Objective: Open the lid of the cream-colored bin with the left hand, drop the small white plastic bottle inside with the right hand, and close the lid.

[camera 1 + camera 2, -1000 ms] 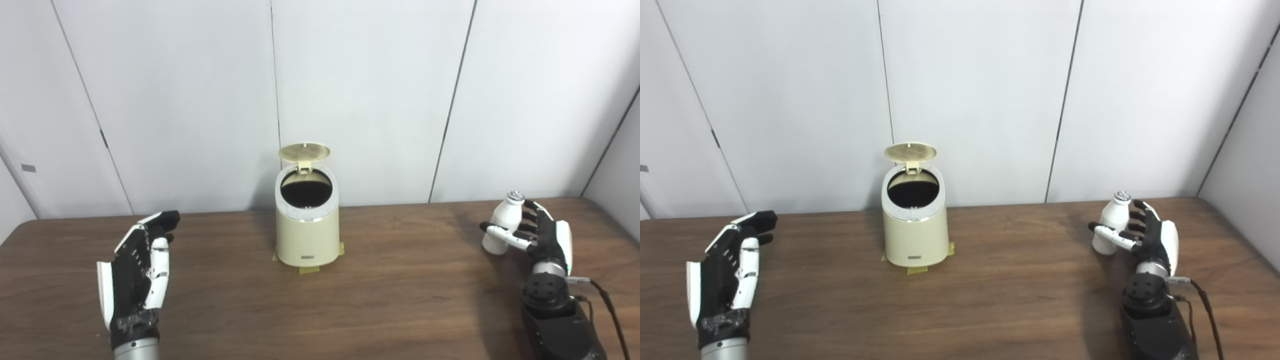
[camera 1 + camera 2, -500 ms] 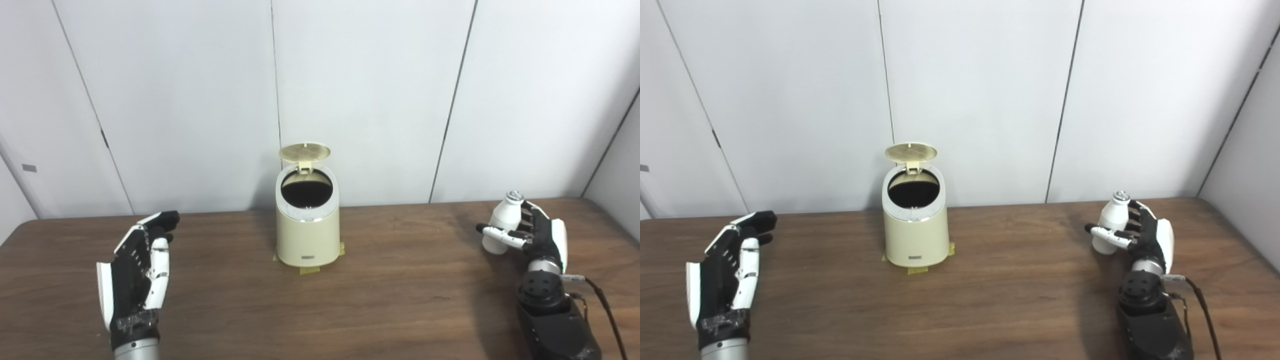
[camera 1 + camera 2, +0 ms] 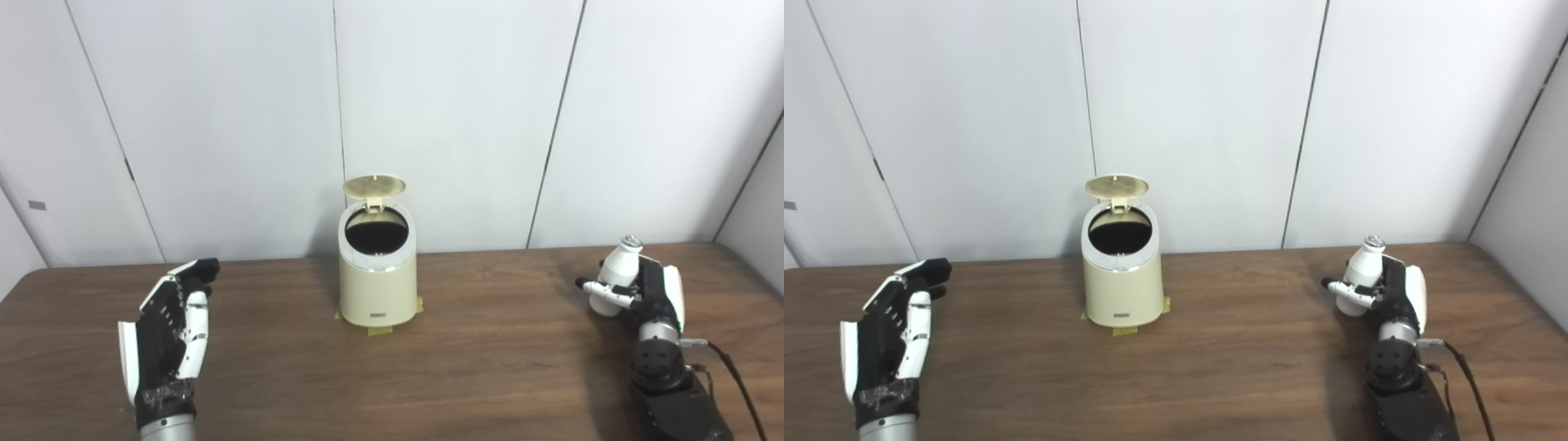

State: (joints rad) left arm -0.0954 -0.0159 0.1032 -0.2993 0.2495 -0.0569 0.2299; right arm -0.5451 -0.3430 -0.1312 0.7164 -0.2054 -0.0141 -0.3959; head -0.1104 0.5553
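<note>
1. Far left, the left hand (image 3: 165, 334) hovers over the table (image 3: 490, 367), palm turned inward, fingers together and partly curled, holding nothing. It is well apart from the bin. Its forearm is cut off by the bottom edge.

2. In the middle, near the back of the table, stands the bin (image 3: 377, 288): a squat cream cylinder, slightly wider at the foot, with a pale ring around its mouth and a small dark label low on the front. Its lid (image 3: 373, 185) is tipped up on a hinge at the back, a round cream disc with faint ribbing on the underside. The mouth gapes dark; I cannot make out anything inside or see the bottom.

3. Strips of tape (image 3: 380, 331) peek out from under the bin's foot, front and sides; how far they run beneath is hidden.

4. On the right is the bottle (image 3: 614, 277), small and white, with a narrow neck and a silvery foil top. It leans a little to the right, well apart from the bin. Whether its base touches the table I cannot tell.

5. The right hand (image 3: 1387, 291) is wrapped around the bottle: the thumb crosses its front, the fingers curl behind, mostly hidden by the bottle and the back of the hand. A thin cable (image 3: 735, 383) trails from the wrist toward the lower right corner, where it and the dark forearm run out of view.
</note>
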